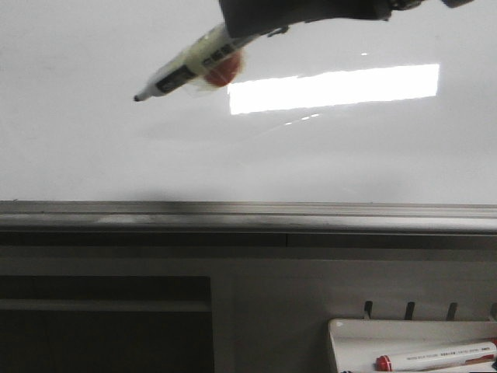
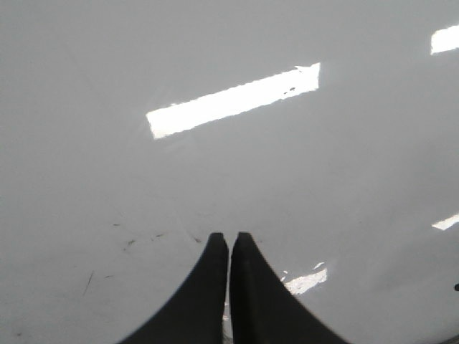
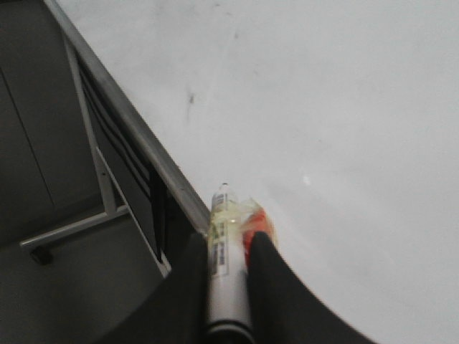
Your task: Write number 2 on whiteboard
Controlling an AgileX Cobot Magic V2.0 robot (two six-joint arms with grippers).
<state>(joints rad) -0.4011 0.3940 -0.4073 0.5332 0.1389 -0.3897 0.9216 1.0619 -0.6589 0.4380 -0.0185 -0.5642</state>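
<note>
White and still bare, the whiteboard (image 1: 93,155) lay just beyond the marker (image 1: 186,70) clamped in the right pincer (image 3: 228,247), its long axis slanting tipward at the surface; the left pincer (image 2: 230,247) was pressed together, empty.

Whiteboard (image 1: 93,148): glossy white, bright rectangular glare, grey ledge along lower edge.
Marker (image 1: 182,72): tilted, black tip pointing lower left, before the board.
Tray (image 1: 349,342): lower right, holding a red-capped marker (image 1: 435,357).
</note>
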